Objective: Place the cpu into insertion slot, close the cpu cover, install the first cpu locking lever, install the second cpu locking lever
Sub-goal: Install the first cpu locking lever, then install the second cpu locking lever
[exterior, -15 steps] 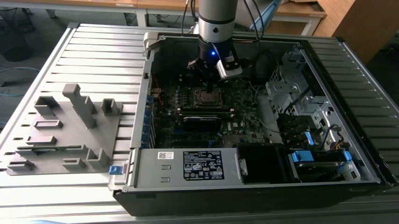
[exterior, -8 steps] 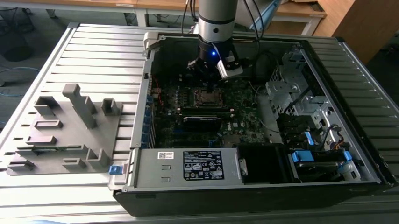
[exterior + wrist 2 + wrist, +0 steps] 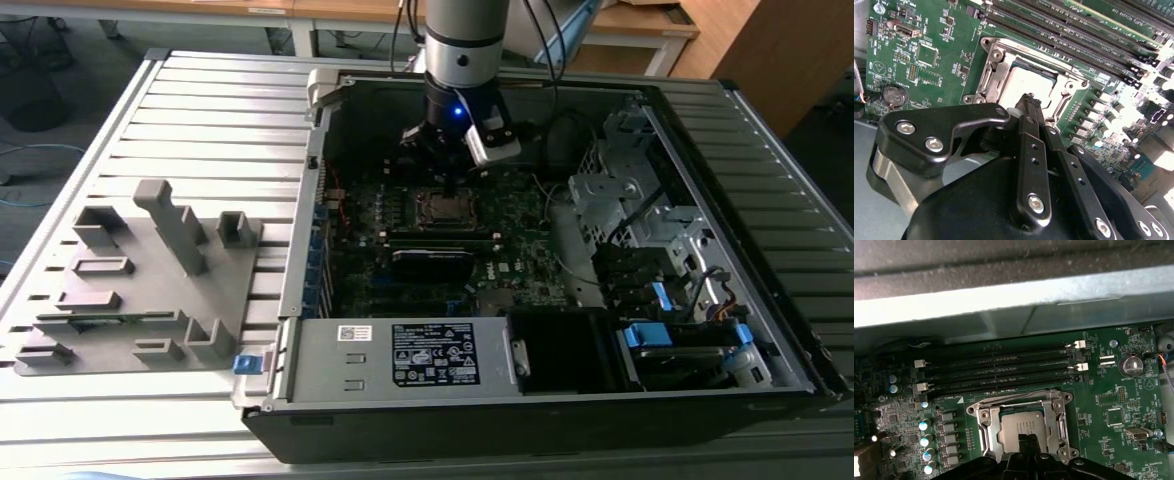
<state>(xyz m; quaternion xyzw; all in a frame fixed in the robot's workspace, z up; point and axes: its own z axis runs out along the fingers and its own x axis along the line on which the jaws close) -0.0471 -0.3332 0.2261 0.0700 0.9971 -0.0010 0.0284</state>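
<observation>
— Where's the cpu (image 3: 1021, 429)?

— Flat in the insertion slot (image 3: 985, 432) on the motherboard (image 3: 1114, 390), inside the open computer case (image 3: 400, 360) on the tabletop (image 3: 200, 110).

— The cpu cover (image 3: 1056, 87)?

— Its silver frame lies around the chip.

— And the tool (image 3: 1030, 102)?

— Fingers together, empty, tip just above the chip's near edge; in the exterior view the tool (image 3: 447, 165) stands over the socket.

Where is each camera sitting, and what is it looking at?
Exterior view: off the arm, above, looking down into the open computer case; the arm and claw show over the cpu.
Second wrist view: on the arm, looking along the black claw at the cpu in its slot.
First wrist view: on the arm, facing the cpu and memory slots; the claw's tip shows.
All three share the cpu.
</observation>
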